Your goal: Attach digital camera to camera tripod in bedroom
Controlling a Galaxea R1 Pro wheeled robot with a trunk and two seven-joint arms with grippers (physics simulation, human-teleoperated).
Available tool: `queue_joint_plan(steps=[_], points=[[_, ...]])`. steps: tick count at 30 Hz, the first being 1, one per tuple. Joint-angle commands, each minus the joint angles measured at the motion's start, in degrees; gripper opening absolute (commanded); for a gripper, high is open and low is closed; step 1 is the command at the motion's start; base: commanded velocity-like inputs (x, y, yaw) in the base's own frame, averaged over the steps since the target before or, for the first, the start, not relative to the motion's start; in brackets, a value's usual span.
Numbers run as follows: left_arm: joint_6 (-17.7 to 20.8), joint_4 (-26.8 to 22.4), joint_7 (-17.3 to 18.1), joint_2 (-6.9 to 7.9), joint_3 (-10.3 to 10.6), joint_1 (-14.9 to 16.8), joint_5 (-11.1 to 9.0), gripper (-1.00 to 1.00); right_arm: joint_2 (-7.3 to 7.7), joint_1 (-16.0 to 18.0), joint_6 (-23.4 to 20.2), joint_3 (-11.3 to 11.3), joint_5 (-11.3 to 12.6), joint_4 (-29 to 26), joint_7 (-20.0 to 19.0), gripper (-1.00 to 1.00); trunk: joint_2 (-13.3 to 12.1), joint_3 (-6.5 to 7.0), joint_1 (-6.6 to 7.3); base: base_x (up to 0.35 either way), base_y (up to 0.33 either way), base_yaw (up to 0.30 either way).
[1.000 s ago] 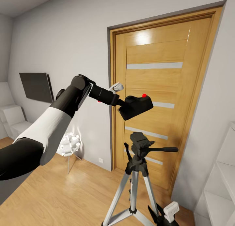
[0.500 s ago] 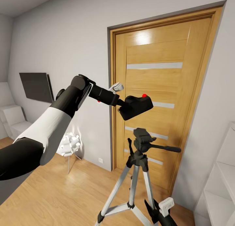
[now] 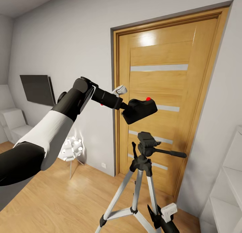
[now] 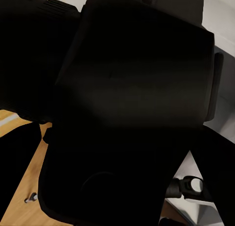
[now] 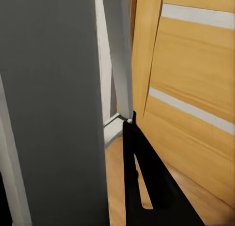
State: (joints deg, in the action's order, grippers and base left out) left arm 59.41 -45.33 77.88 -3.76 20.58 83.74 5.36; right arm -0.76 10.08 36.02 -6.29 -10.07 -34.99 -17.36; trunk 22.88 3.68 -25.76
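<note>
My left gripper [image 3: 129, 111] is shut on the digital camera [image 3: 140, 109], a black block with a red button on top, held in the air in front of the door. In the left wrist view the camera [image 4: 132, 89] is a dark mass right at the lens. The camera tripod [image 3: 146, 141] stands directly below it, with a small gap between its black head and the camera; its side handle points right. Low down, my right gripper [image 3: 155, 214] is shut on one silver leg. The right wrist view has that leg [image 5: 49, 108] very close, with a black finger [image 5: 142, 187] beside it.
An oak door [image 3: 161, 68] stands shut behind the tripod. A small white flower-shaped lamp [image 3: 71, 149] stands on the plank floor [image 3: 60, 199] at the left wall. A dark panel [image 3: 37, 89] hangs on that wall. White shelves [image 3: 225, 192] stand at the right edge.
The tripod has risen and shifted slightly right with my right gripper, bringing its head closer under the camera. The camera and left arm have barely moved.
</note>
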Motion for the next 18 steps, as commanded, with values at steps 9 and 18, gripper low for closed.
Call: queue_joint_plan(steps=[9,18], points=[[0.59,2.12,0.51,0.05,0.53,0.02,0.59,-1.0,-0.2,0.03,0.19,5.9,-0.45,2.34,2.29,-1.0,0.04,-0.03,-0.02,0.0,0.0,0.0],[0.59,3.43,0.52,0.0,0.81,0.02,0.61,-1.0,-0.21,0.03,0.23,8.31,-0.47,2.97,4.33,-1.0,0.04,-0.03,-0.02,0.0,0.0,0.0]])
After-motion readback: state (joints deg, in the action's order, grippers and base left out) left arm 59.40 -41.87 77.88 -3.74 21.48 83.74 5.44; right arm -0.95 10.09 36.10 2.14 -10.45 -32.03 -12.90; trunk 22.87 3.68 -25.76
